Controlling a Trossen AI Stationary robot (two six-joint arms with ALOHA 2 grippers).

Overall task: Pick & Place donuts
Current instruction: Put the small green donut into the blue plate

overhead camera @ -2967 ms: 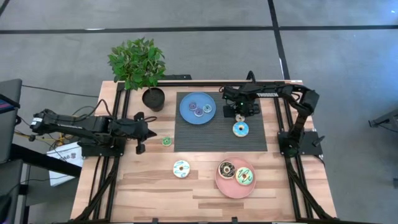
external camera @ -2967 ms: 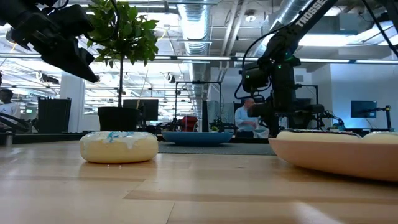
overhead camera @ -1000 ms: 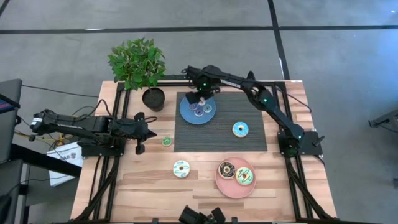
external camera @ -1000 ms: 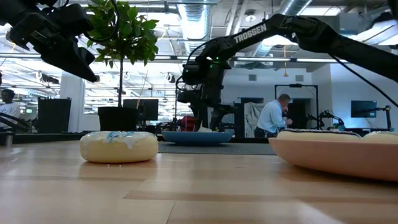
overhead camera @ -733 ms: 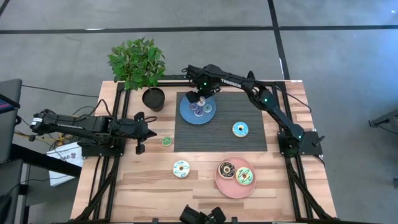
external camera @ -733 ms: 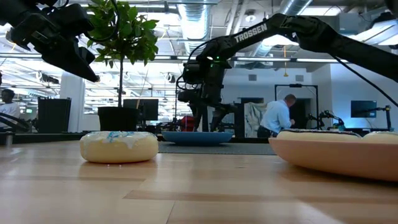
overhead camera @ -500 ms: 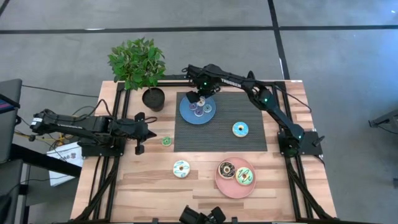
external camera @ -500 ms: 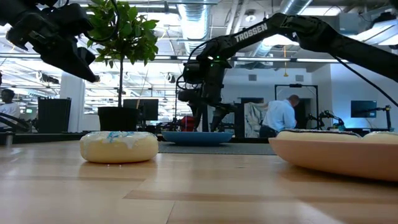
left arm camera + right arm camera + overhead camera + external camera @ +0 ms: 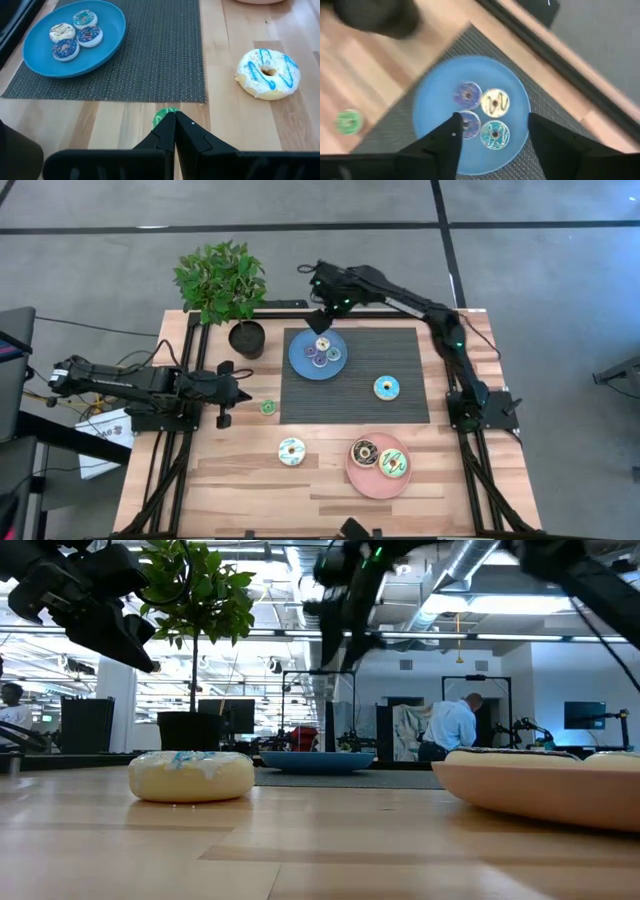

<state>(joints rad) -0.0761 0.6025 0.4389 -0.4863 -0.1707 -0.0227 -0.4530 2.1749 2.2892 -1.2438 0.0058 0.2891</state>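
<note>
My right gripper (image 9: 322,322) hangs in the air above the far edge of the blue plate (image 9: 302,362), and its two fingers (image 9: 445,145) are spread apart with nothing between them. Through the gap I look straight down on the plate, where four tiny donuts lie close together: a purple one (image 9: 468,94), a beige one (image 9: 495,102), a dark blue one (image 9: 468,123) and a light blue one (image 9: 495,134). The plate stands on the far left part of the dark ribbed mat (image 9: 400,405).

My left gripper (image 9: 238,392) waits over the left side of the table (image 9: 240,480), with its fingers pressed together and holding nothing. Just beyond their tips, on the bare wood near the left edge of the mat, lies the tiny green donut (image 9: 164,114).

On the right part of the mat lies a larger light blue donut (image 9: 387,387). On the near part of the table lies the cream donut (image 9: 292,451) with blue stripes. To its right is the pink plate (image 9: 357,477), and on it are a dark brown donut (image 9: 365,452) and a green donut with yellow icing lines (image 9: 393,463), side by side.

A potted plant (image 9: 222,283) stands at the far left corner of the table. In the room behind, a person (image 9: 447,729) in a light shirt is bending over.
</note>
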